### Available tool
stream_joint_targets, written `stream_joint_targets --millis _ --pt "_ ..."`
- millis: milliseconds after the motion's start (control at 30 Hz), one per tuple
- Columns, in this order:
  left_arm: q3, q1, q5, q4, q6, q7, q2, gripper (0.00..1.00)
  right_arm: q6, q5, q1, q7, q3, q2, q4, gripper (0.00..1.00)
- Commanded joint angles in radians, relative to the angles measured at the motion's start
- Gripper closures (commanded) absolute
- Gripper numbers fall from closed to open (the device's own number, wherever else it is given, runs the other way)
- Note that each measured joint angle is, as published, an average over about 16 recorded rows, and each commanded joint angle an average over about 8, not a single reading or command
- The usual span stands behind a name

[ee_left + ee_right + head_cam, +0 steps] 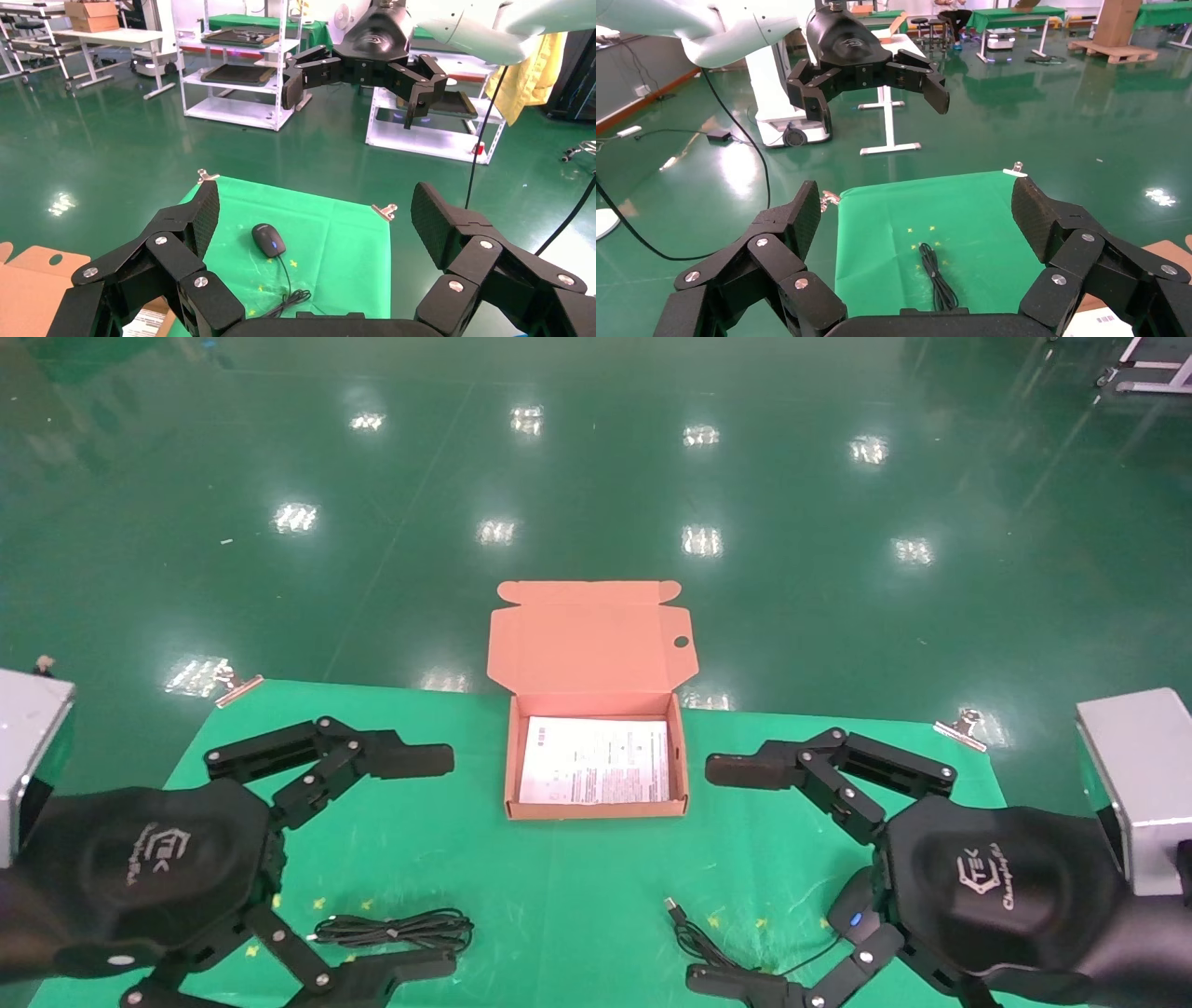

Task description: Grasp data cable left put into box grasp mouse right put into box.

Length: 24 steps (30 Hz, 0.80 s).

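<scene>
Cable first, we think: the data cable point(393, 929) lies as a flat coil on the green cloth point(577, 896) near our left gripper point(424, 859), whose fingers are spread wide and hold nothing; it looks light and floppy, so we would pinch it at the tie in the middle; the mouse point(855, 915), hard, smooth, probably slippery, sits under our open, empty right gripper point(722, 873); the box point(596, 808) waits open between them.

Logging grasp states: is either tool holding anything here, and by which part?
Nothing held. Left tool and right tool are open; data cable and mouse lie untouched.
</scene>
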Motion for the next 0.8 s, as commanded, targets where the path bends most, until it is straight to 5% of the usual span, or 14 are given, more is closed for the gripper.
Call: stream_joint_targets --millis 33,567,800 --pt "0.000 0.000 0.000 0.000 0.000 0.000 0.000 0.00 0.000 0.000 0.000 0.000 0.000 0.000 0.000 0.00" --pt "0.003 -0.002 0.004 0.001 -0.001 0.000 0.002 0.00 -0.004 -0.010 0.002 -0.006 -0.002 0.004 0.004 0.00" --pt "0.042 -0.038 0.071 0.004 0.031 -0.015 0.002 0.00 -0.028 -0.115 0.037 -0.052 -0.030 0.022 0.030 0.00"
